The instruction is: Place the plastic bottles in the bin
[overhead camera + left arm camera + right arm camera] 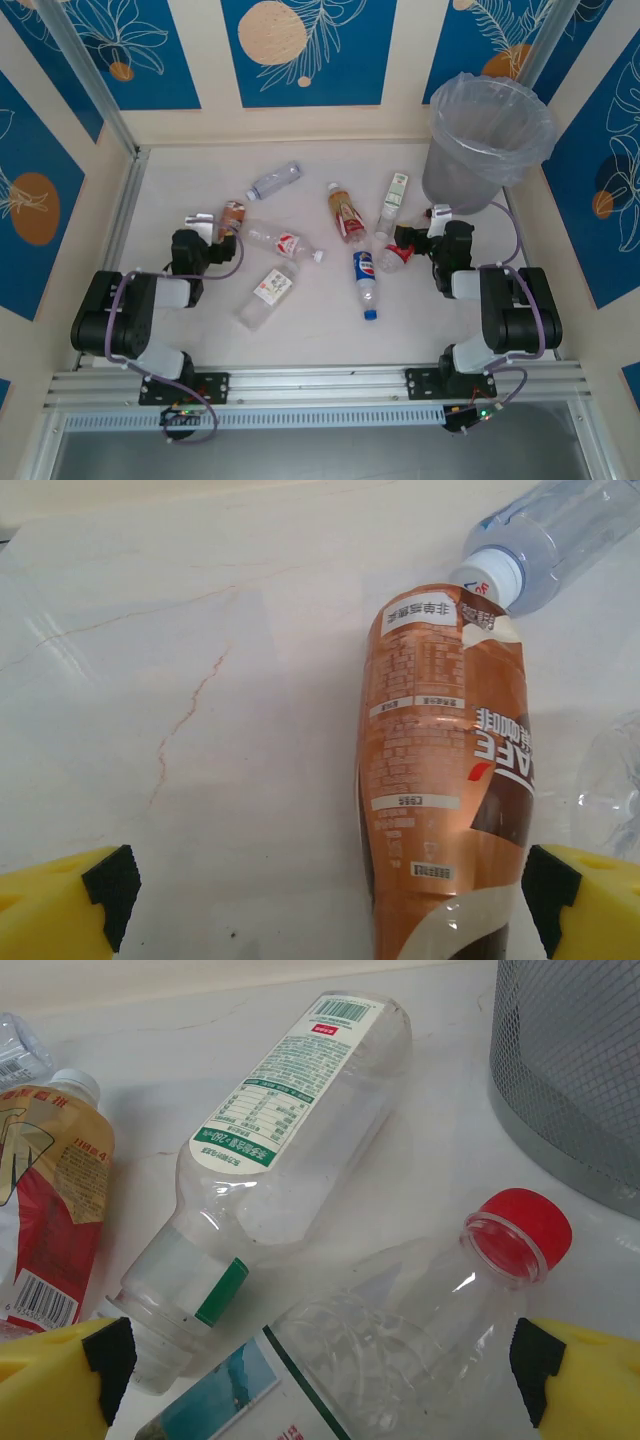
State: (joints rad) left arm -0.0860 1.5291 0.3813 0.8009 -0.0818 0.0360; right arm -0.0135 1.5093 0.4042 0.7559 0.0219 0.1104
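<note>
Legend: we are viewing a clear plastic bottle sleeved in orange-brown brick print with a cream band point(440, 780), set against a cream tabletop veined faintly in rust point(200, 680). We are also noting a clear bottle bearing a white label edged in green point(290, 1130), a colourless crumpled bottle capped in red point(430, 1320), a clear bottle banded in blue, red and white point(366, 285), and a round grey mesh bin lined with a translucent bag point(452, 178). Blue wall panels point(300, 50) are carrying orange discs and white leaf outlines.
</note>
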